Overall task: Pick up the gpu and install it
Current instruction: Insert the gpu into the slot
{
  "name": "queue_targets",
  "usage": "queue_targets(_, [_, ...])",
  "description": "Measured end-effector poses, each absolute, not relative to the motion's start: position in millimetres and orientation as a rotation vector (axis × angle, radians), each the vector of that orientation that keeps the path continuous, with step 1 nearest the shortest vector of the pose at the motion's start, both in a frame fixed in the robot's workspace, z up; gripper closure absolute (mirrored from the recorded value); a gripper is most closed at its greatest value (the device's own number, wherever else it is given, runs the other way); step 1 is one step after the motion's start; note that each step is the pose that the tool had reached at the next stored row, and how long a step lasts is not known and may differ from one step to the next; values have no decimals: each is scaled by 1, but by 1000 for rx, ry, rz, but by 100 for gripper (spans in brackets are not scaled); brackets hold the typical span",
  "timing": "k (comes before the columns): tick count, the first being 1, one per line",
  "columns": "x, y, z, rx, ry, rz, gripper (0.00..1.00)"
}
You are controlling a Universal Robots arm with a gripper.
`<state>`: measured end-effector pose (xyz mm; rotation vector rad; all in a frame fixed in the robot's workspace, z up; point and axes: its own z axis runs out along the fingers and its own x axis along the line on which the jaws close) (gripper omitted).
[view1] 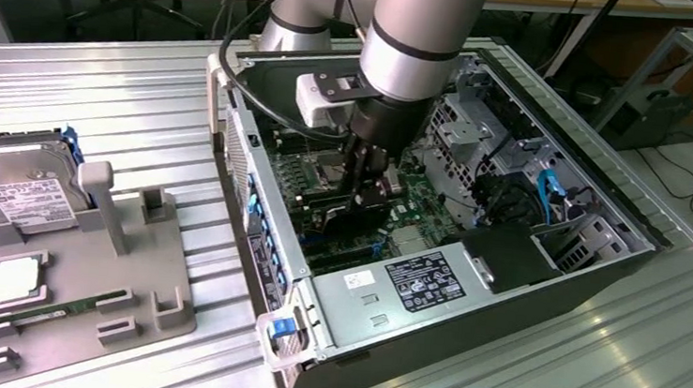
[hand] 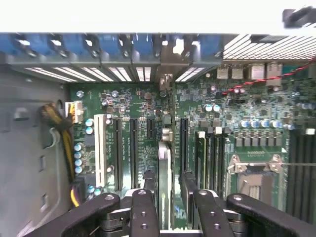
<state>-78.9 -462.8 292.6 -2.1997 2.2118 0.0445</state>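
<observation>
Gpu (hand: 164,182) pickup looks done: the card is seen edge-on in the wrist view, standing upright between the gripper's (hand: 166,190) two black fingers (hand: 144,210), which are part open, with space between them and the card. It stands on the motherboard (hand: 133,123) inside the open computer case (view1: 592,262), lined up lengthwise with the row of long black expansion slots (hand: 118,153) and sitting in the gap between two of them. Whether its lower edge is fully seated in its slot I cannot tell, since the card hides its own bottom edge.

In the exterior view the arm (view1: 417,31) reaches down from above into the middle of the case, with the gripper low over the board (the card shows there only as a dark shape under the fingers). The silver power supply (view1: 395,288) lies at the near end of the case, clear of the gripper.

Beside the case, toward the exterior view's left, the grey fixture tray (view1: 73,311) holds a hard drive (view1: 20,194) and a memory stick (view1: 54,311).

Judging by this, the carry to the case is finished and the card is roughly aligned; at most pressing it fully into the slot appears to remain.
</observation>
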Motion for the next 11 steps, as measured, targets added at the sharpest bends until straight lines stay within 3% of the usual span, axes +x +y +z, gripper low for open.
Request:
queue_targets(6, [-79,-463,293,-2200,2212,44,66])
queue_targets(11, [-79,-463,293,-2200,2212,44,89])
